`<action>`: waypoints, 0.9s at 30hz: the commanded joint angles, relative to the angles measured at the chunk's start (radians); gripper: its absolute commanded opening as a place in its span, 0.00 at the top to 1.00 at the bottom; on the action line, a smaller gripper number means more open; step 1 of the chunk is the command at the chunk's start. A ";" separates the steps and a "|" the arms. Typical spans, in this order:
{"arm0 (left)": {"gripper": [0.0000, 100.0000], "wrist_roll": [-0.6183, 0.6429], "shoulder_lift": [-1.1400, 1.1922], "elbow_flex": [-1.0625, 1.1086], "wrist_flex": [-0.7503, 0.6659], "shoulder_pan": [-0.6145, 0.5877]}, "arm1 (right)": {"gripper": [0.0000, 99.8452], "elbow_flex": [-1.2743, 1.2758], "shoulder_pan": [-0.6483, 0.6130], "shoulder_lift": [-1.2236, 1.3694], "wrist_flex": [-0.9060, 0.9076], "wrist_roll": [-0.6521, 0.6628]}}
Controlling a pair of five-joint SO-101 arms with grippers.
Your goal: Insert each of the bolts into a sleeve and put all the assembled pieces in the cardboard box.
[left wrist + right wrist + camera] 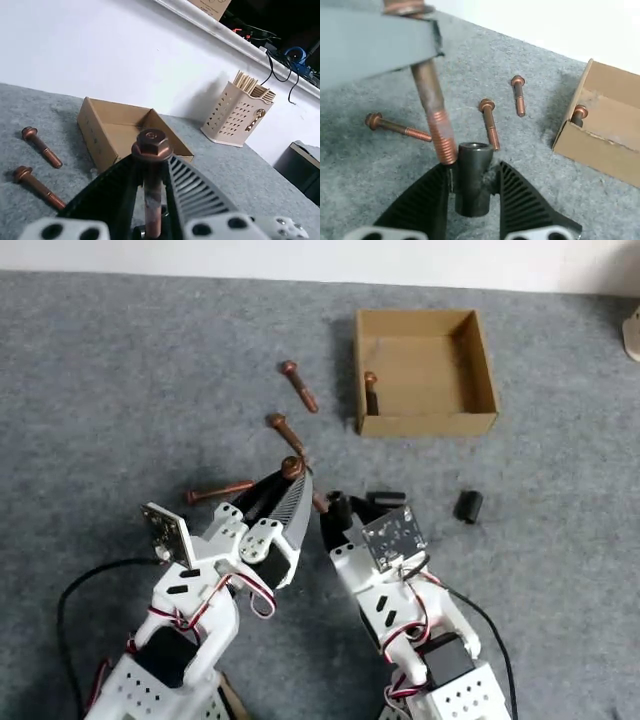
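Above the grey mat (100, 390), a copper bolt (431, 100) is clamped in the left gripper (152, 170), its threaded tip just beside the open mouth of a black sleeve (472, 162) gripped by the right gripper (472, 172). Three loose bolts (518, 95) (489, 122) (395, 126) and two free sleeves (385, 499) (468, 506) are laid on the mat, and one assembled piece (371, 392) is contained in the cardboard box (425, 425).

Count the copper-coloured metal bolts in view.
5 copper bolts: three loose on the grey mat, one in the left gripper, one sleeved in the cardboard box; others could hide under the arms.
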 commanded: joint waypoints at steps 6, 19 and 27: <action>0.99 0.009 -0.025 0.016 -0.043 -0.038 | 1.00 0.107 -0.016 -0.041 -0.019 -0.055; 0.99 0.011 -0.025 -0.050 -0.057 -0.168 | 1.00 0.108 -0.140 -0.039 -0.191 0.086; 0.99 0.011 -0.025 -0.050 -0.061 -0.163 | 1.00 0.108 -0.140 -0.035 -0.232 0.107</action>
